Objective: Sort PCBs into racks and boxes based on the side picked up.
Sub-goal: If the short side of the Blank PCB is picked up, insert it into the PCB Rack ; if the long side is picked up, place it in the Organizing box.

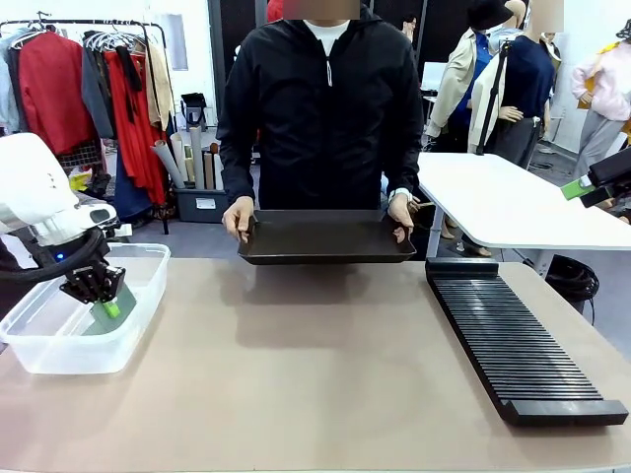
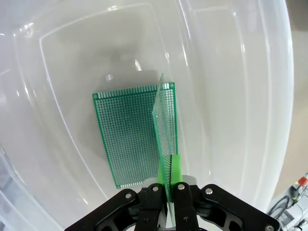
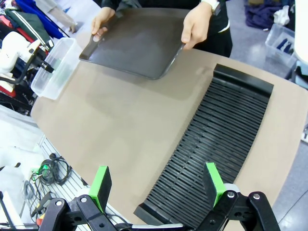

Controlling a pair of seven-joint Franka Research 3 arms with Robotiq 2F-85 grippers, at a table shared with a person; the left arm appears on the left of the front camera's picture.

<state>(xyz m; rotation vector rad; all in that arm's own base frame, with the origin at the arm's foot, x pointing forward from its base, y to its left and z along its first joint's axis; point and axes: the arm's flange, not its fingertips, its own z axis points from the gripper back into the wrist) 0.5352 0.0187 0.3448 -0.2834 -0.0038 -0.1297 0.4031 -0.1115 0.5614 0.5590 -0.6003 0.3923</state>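
While the left gripper (image 2: 167,185) hangs in the clear tub (image 1: 138,320) at 9 o'clock, jaws clamped on 1 PCB (image 2: 165,126) held edge-up above another PCB (image 2: 126,139) lying flat, a tilted release could prop it against the wall. The right gripper (image 3: 159,185) stands wide, empty.

no readable text or labels, as far as visible.
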